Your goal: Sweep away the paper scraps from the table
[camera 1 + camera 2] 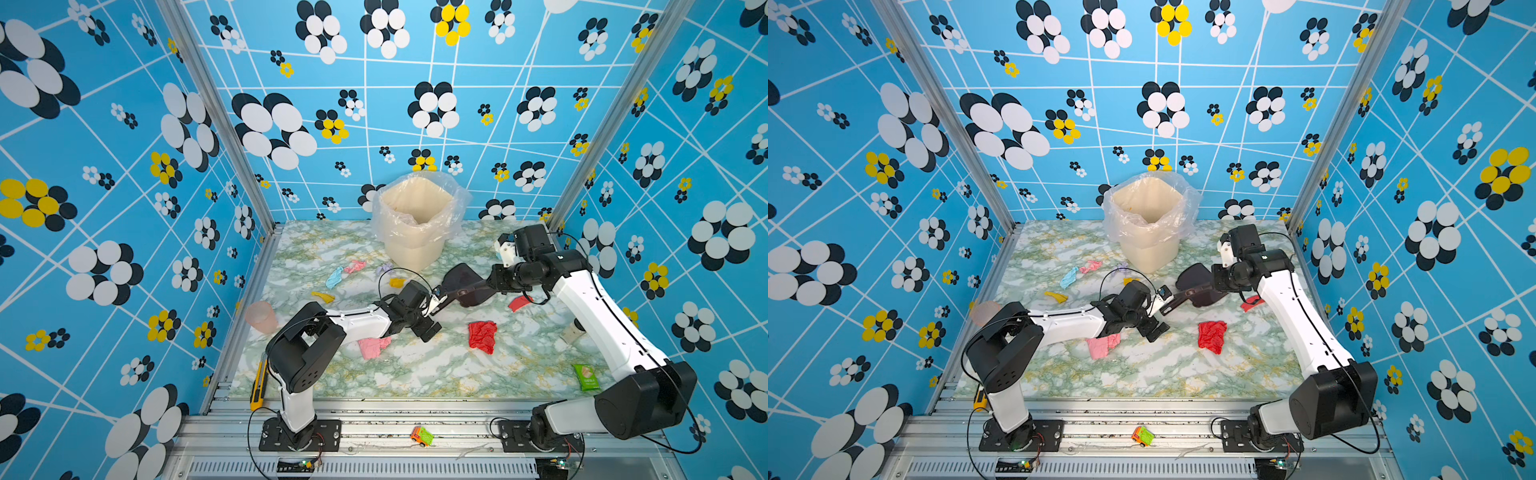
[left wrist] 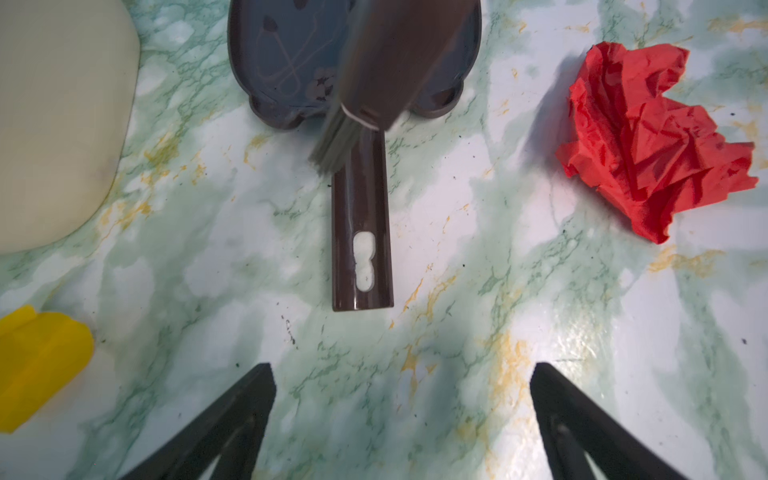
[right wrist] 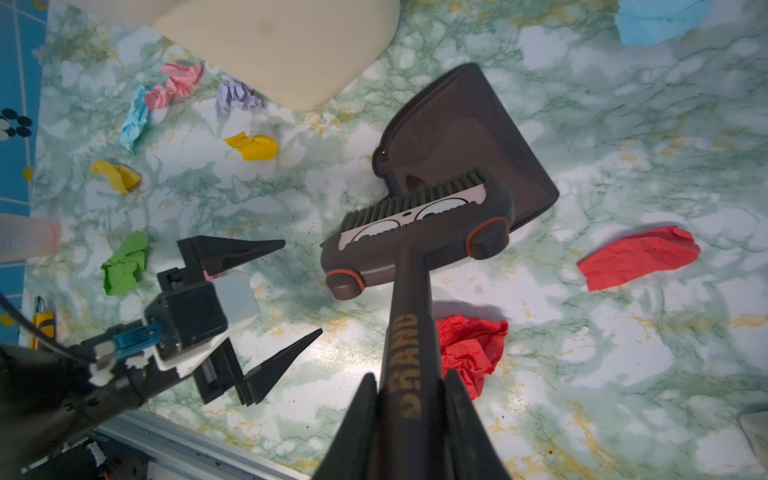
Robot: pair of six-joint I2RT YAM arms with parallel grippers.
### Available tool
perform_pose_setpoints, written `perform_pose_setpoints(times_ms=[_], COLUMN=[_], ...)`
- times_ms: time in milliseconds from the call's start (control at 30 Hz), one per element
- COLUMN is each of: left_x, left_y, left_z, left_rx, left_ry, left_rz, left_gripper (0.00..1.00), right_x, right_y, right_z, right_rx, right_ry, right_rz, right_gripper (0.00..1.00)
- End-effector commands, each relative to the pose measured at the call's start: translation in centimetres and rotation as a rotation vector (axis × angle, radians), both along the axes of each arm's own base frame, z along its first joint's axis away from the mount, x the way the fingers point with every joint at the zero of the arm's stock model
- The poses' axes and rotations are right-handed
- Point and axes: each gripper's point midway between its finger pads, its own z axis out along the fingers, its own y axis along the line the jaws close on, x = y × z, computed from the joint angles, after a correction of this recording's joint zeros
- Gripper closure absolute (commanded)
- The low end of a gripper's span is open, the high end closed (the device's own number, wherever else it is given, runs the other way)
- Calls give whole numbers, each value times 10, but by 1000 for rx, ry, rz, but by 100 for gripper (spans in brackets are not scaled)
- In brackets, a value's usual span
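Paper scraps lie across the marbled table [image 1: 415,374]: a red wad [image 1: 483,336], a flat red piece [image 1: 519,302], a pink one [image 1: 374,347] under my left arm, and light blue [image 1: 334,277], pink, lavender and yellow bits near the bin. A green wad [image 3: 124,266] shows in the right wrist view. My right gripper [image 3: 410,374] is shut on the handle of a dark brush [image 3: 415,249], whose bristles hang above the handle end of a dark dustpan [image 3: 457,124]. My left gripper [image 2: 402,365] is open and holds nothing, just short of the dustpan handle [image 2: 361,249].
A cream bin [image 1: 417,220] with a plastic liner stands at the back. A pink cup [image 1: 261,316] and a yellow utility knife [image 1: 258,384] sit at the left edge. A green snack packet [image 1: 586,376] lies front right, and a toy car [image 1: 422,436] on the front rail.
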Motion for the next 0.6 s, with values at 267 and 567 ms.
perform_pose_setpoints(times_ms=[267,567], left_x=[37,51], left_y=[-21,-35], left_z=[9,4], left_rx=[-88,-79], left_ry=[-44,-7], left_rz=[-53,-67], left_gripper=[1,1], right_x=[15,21], right_y=[-51,-59], right_z=[39,40], right_rx=[62,96], right_ry=[-115,-131], right_rz=[-177,-215], right_gripper=[100,100])
